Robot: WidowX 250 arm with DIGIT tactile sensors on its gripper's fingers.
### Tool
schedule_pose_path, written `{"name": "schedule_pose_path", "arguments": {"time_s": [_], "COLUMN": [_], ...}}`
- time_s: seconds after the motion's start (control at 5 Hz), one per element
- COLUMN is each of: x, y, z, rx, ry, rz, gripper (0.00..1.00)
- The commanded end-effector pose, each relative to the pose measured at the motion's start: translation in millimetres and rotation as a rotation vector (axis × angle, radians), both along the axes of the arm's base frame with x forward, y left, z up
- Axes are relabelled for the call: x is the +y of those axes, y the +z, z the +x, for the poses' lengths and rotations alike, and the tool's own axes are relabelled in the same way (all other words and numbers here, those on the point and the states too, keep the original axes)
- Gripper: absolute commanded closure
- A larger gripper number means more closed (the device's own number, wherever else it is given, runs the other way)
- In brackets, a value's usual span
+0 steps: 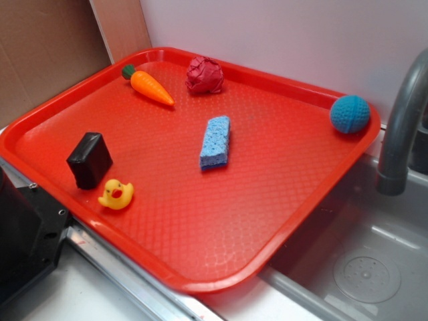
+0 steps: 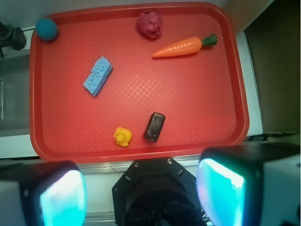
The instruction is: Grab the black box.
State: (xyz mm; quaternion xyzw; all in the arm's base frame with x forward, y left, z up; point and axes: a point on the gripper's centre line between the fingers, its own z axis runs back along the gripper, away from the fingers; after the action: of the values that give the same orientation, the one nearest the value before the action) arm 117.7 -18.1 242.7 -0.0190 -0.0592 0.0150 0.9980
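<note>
Wrist view: claw [image 2: 141, 195] wide, empty, high above tray [image 2: 235, 94]. Box [image 2: 154, 126] at tray's 6 o'clock edge, duck [image 2: 122, 136] just beside at 8 o'clock. Untouched; approach, descent, grasp all remain.

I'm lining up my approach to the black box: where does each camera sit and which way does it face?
Exterior: sits off the tray's near corner, angled down across it toward the wall and faucet; no gripper shows.
Wrist: rides high on the arm, looking straight down on the tray; the gripper's two fingers frame the bottom edge, wide apart.
Shared: black box, duck, sponge, carrot, blue ball, red wad.
</note>
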Motion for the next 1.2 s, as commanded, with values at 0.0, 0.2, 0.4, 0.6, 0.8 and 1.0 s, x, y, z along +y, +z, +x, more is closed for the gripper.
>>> {"name": "schedule_pose_path", "arguments": {"time_s": [0.0, 0.2, 0.4, 0.6, 0.8, 1.0], "x": [0, 16, 22, 23, 26, 33], "y": [0, -47, -90, -132, -157, -177], "z": [0, 16, 27, 42, 40, 25], "rx": [0.0, 0.028, 0.051, -0.031, 0.047, 0.119], "ry": [0.0, 0.205, 0.306, 0.314, 0.34, 0.329], "rz": [0.0, -0.075, -0.054, -0.088, -0.054, 0.033], "gripper": [0.0, 0.0, 0.0, 0.0, 0.0, 0.0]}}
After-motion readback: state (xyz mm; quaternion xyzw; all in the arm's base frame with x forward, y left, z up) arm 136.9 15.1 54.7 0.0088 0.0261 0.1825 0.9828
